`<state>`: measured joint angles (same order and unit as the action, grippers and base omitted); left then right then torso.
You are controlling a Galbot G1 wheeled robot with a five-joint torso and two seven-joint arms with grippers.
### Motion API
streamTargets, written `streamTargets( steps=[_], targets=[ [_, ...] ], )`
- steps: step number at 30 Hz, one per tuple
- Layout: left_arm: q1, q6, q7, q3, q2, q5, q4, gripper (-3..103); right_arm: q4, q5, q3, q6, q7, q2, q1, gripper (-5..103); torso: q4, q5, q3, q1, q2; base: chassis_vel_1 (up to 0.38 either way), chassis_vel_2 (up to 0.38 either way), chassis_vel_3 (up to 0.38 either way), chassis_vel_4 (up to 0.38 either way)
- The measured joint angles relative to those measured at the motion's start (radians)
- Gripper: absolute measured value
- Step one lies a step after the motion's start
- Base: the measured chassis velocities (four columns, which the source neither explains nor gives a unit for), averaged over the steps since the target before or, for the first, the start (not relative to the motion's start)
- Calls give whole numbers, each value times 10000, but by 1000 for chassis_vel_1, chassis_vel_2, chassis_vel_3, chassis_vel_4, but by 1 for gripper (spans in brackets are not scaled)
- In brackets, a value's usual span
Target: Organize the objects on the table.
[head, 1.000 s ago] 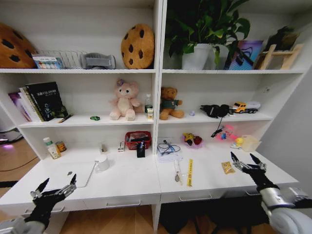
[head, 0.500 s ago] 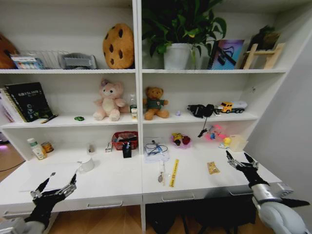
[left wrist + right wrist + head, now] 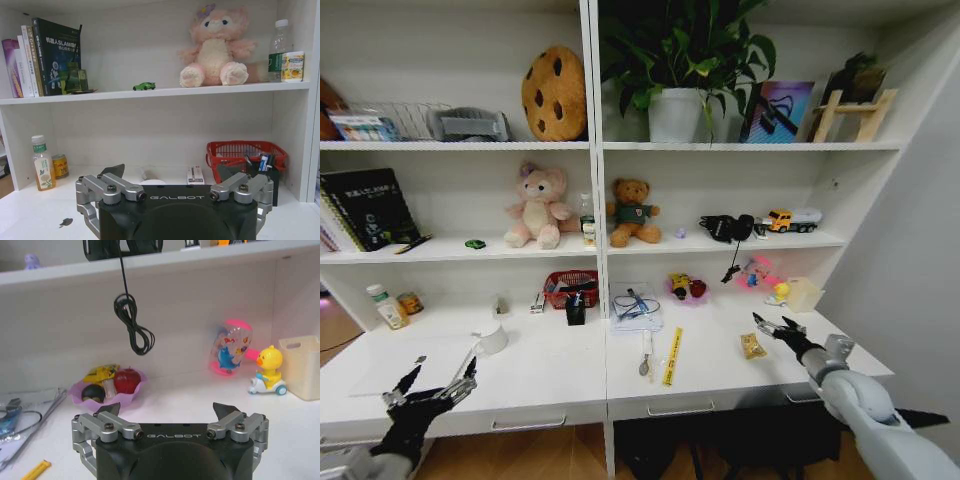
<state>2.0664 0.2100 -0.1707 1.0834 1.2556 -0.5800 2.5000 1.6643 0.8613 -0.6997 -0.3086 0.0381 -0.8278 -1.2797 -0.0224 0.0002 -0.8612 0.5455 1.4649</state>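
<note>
Here the robot faces the table (image 3: 550, 385), the left arm high at its near edge, the right reaching in over it, and neither holding anything, so the step in hand looks like choosing and approaching a first object.

At the far left, the left gripper (image 3: 432, 388) hangs just off the near edge with its fingers spread and empty. Just beyond it a slim laptop (image 3: 415, 362) lies flat on the white top. Behind that, against the back wall, stand a juice bottle (image 3: 380, 306) and a small jar (image 3: 411, 302), well apart from the gripper. A white cup (image 3: 492, 337) sits to the right of the laptop. The green toy car (image 3: 474, 243) rests on the shelf above, not on the table.

Toward the middle, a red basket (image 3: 570, 288) and a black pen holder (image 3: 576, 311) stand at the back. A yellow ruler (image 3: 672, 357) lies nearer, with a metal tool (image 3: 645, 352) just beside it.

On the right, the right gripper (image 3: 772, 326) is low over the table with its fingers spread, close to a small snack packet (image 3: 752, 345). That packet seems the natural first pick. To do it well, I would centre the open fingers over the packet, square them to its short side, and descend straight until the tips nearly touch the top before closing, since a thin flat packet slips easily.
</note>
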Motion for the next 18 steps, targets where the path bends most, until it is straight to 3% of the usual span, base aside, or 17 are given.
streamTargets(
  steps=[6, 11, 12, 14, 15, 17, 18],
  targets=[
    [0, 0, 1, 0, 0, 0, 0, 100, -906, -131, 748, -33, 105, 74, 655, 103, -1, 1, 0, 0, 0, 0, 0, 0, 0],
    [0, 0, 1, 0, 0, 0, 0, 100, -1490, -262, 1371, -22, 158, 16, 1244, 97, 3, -3, 0, 0, 0, 0, 0, 0, 0],
    [0, 0, 1, 0, 0, 0, 0, 100, -1653, -339, 1580, -6, 172, -52, 1415, 92, 5, -3, 0, 1, -1, 0, 0, 0, 0],
    [0, 0, 1, 0, 0, 0, 0, 100, -1719, -384, 1697, 3, 168, -113, 1498, 92, 4, -2, 0, 1, 0, 0, 0, 0, 0],
    [0, 0, 1, 0, 0, 0, 0, 100, -1756, -404, 1773, 0, 118, -188, 1552, 86, 3, -2, 0, 1, -1, 0, 0, 0, 0],
    [0, 0, 1, 0, 0, 0, 0, 100, -1774, -409, 1810, -12, 74, -250, 1562, 86, 4, -2, 0, 0, -1, 0, 0, 0, 0],
    [0, 0, 1, 0, 0, 0, 0, 100, -1794, -447, 1818, -17, 70, -302, 1527, 76, 4, -3, 0, 1, -1, 0, 0, 0, 0]
  ],
)
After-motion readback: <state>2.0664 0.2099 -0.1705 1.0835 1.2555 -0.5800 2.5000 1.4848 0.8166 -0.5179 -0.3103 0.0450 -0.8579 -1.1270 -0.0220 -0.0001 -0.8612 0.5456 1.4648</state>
